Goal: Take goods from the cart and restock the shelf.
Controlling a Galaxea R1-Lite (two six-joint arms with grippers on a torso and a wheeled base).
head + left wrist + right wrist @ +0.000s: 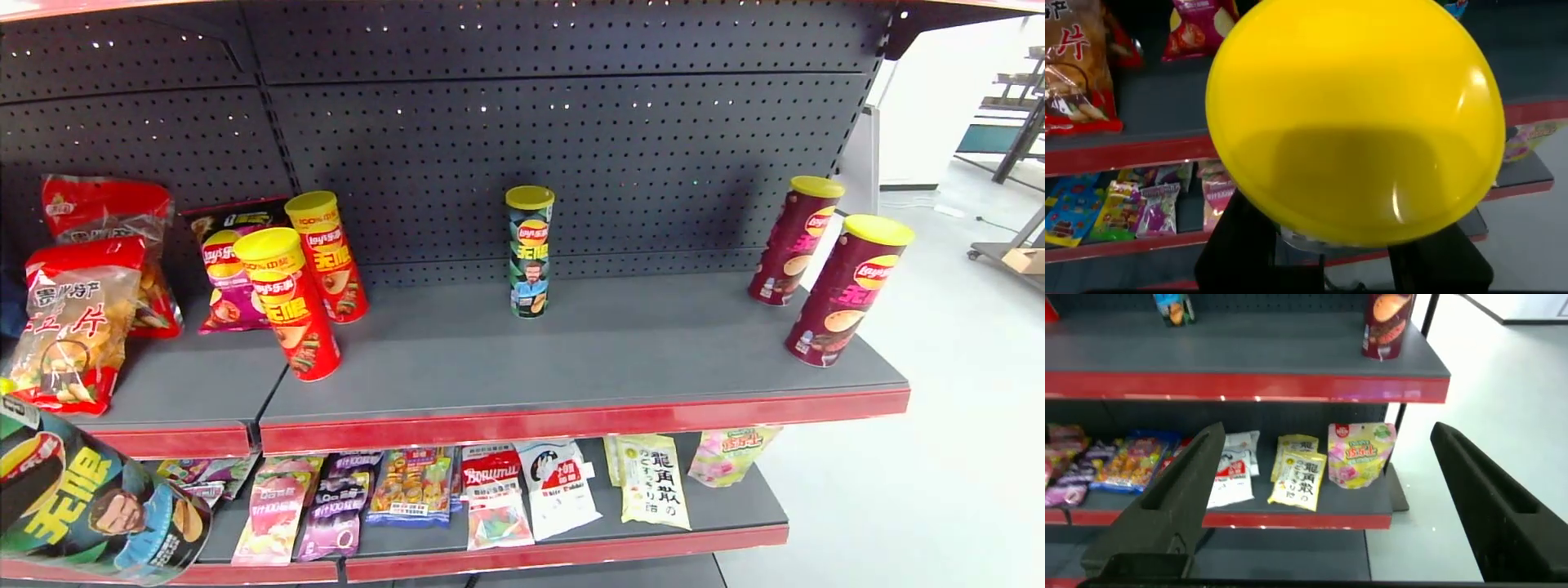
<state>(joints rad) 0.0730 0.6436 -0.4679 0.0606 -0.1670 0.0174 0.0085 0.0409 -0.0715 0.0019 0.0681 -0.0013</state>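
The right gripper (1327,429) has two broad, matte black fingers (1167,506) — wedge-shaped, with flat inner faces. The left gripper (1331,265) has the same black shells — a pale silvery piece (1300,238) between them.

- Black-and-green can (90,506), yellow lettering, yellow lid (1355,122), between the black left fingers (1237,245).
- Shelf (571,420): dark grey boards, red front edge, black perforated back panel (571,163).
- Maroon can (1388,322) beyond the black right fingers (1167,506).

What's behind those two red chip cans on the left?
A purple chip bag stands behind the front red can, beside the rear red can, against the black pegboard. The cans cover the bag's right side, so anything tucked there is hidden.
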